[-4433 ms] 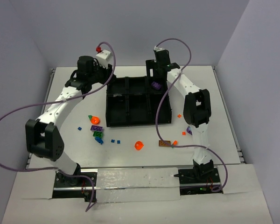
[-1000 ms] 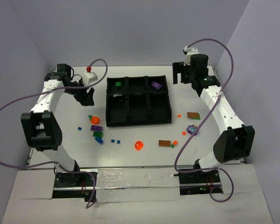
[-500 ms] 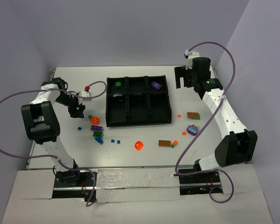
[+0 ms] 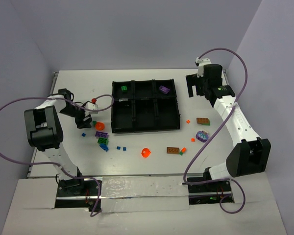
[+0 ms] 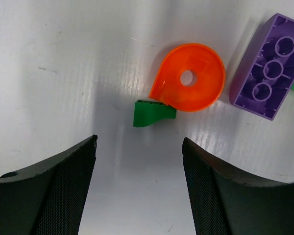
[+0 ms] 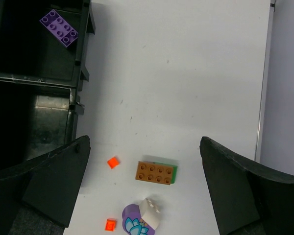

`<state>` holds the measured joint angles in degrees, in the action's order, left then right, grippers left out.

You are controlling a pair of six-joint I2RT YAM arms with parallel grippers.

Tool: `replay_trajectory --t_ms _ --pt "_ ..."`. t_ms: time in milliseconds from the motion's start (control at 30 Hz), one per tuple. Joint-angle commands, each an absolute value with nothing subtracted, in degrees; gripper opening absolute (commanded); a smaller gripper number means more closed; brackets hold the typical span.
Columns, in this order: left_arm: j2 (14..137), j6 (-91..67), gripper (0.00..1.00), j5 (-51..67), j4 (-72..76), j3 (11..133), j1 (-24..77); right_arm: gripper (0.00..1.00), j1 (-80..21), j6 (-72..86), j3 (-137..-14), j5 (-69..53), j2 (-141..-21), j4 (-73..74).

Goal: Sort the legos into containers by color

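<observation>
Legos (image 4: pixel 102 134) are lying scattered on the tabletop (image 4: pixel 137 166) beside the tray (image 4: pixel 144 130), and the left fingers (image 5: pixel 49 196), open and empty, are hovering over a green piece (image 5: pixel 153 112) touching an orange disc (image 5: pixel 191 78), likely needing to straddle green alone, while the right fingers (image 6: pixel 49 186) are hanging open too.

A white table (image 4: pixel 137 93) formed the floor of a booth, closed in by a pale lavender back wall (image 4: pixel 137 29), a left wall (image 4: pixel 14 63) and a right wall (image 4: pixel 279 63). A thin grey rail (image 4: pixel 241 122) ran along the table's right edge, and a second rail (image 4: pixel 53 78) showed at its far left corner. Seen close from the left wrist, the tabletop was glossy, with fine parallel ridges and a few faint scratches. At the near edge lay a shiny crinkled strip (image 4: pixel 142 187), with white panels (image 4: pixel 137 220) below it
</observation>
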<state>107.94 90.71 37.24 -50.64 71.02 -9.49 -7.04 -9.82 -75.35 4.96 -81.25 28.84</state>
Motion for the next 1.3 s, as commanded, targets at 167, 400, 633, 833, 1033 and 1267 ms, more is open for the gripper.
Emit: replay_trajectory --t_ms 167,400,633,833,1033,1267 --pt "107.97 94.92 0.76 41.62 -51.76 70.40 -8.31 1.00 -6.28 -10.68 -75.94 6.50 -80.68 27.95" --pt "107.67 93.17 0.76 42.63 -51.64 68.93 -7.32 1.00 -6.24 -10.72 -75.61 6.83 -80.83 27.57" --pt "107.84 90.55 0.74 42.98 -48.99 68.29 -6.33 1.00 -6.15 -10.55 -76.09 6.34 -81.45 27.77" --pt "108.81 90.79 0.69 42.44 -49.57 69.36 -5.97 1.00 -6.23 -10.63 -76.73 6.24 -82.01 27.70" --pt "109.32 91.14 0.50 41.57 -50.43 69.98 -5.78 1.00 -6.15 -10.81 -76.82 6.13 -82.18 27.77" --pt "107.85 91.10 0.37 40.52 -52.05 69.92 -6.20 1.00 -6.15 -10.81 -76.62 5.69 -82.07 27.60"
